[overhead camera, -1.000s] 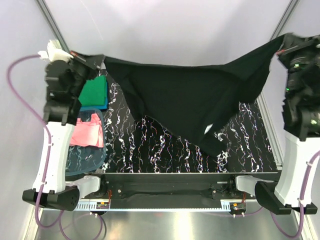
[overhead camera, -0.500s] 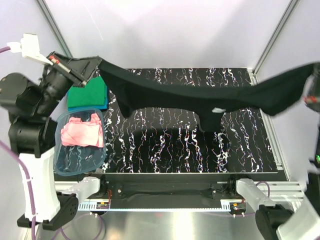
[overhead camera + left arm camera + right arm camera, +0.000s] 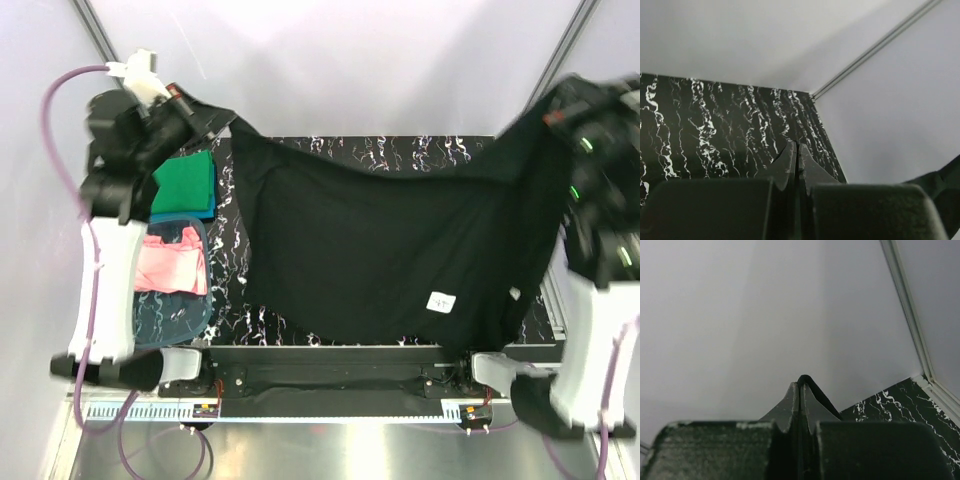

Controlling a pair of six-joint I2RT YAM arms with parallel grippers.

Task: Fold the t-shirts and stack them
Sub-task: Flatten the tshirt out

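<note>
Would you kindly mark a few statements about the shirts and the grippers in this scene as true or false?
1. The left gripper and the right gripper are each shut on an end of the black t-shirt. True.
2. The pink t-shirt lies on top of the green t-shirt. False: it lies in the clear tub.
3. The green t-shirt lies folded on a blue t-shirt. True.
4. The black t-shirt lies folded flat on the table. False: it hangs spread between the two grippers.
5. A small white label shows on the black t-shirt. True.
</note>
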